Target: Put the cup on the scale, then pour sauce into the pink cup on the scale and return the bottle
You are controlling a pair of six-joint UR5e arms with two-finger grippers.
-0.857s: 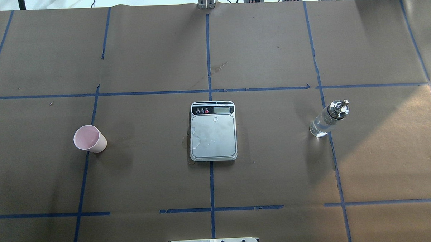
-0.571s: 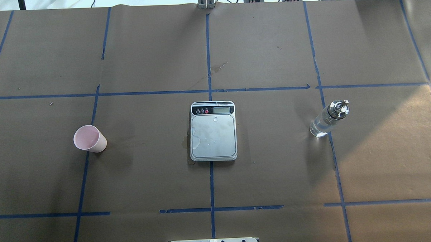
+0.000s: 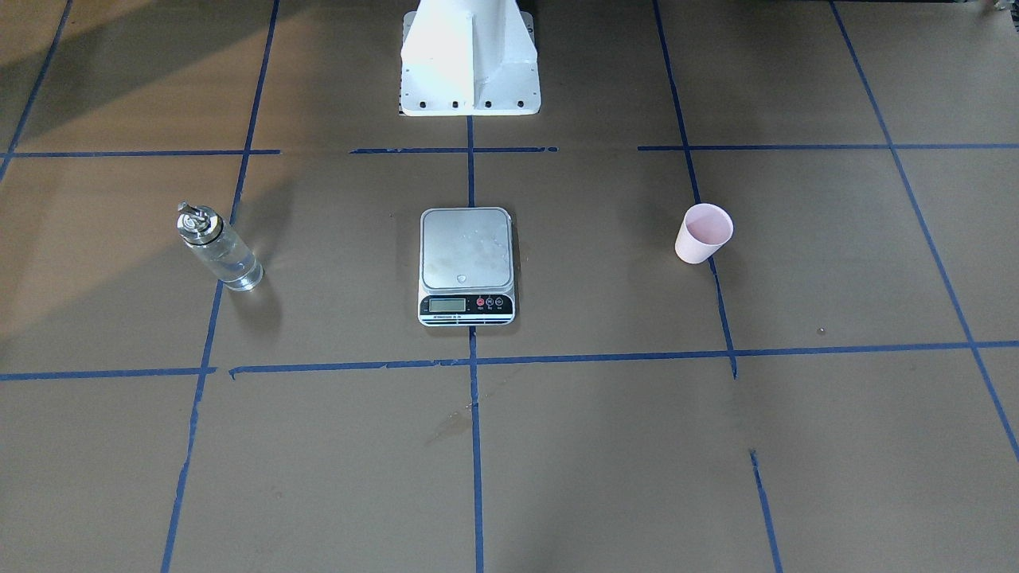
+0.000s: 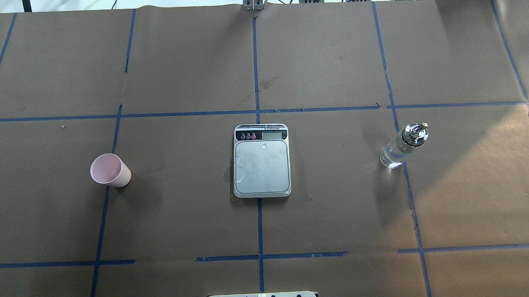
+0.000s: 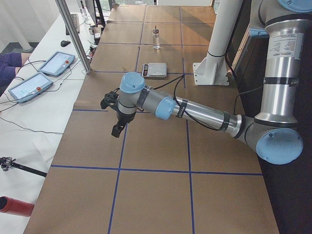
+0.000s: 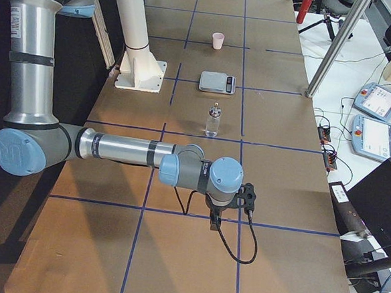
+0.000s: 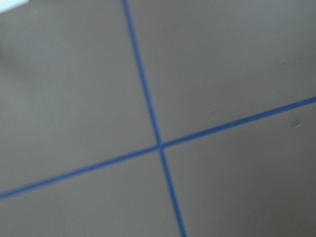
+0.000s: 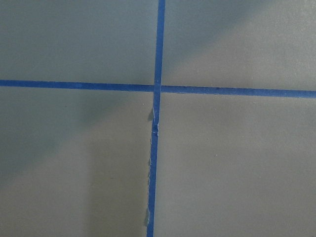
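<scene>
Two pincers hang near the ends of the desk (image 4: 183,221), the left gripper (image 5: 117,127) and the right gripper (image 6: 215,223); we cannot tell their spread. We should take the cup (image 4: 110,170), upright toward the left edge, across its wall and centre it on the mid-desk scale (image 4: 261,168).

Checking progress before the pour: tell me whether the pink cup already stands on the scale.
No: the cup stands on the brown paper, apart from the scale, whose platform holds no cup.
</scene>
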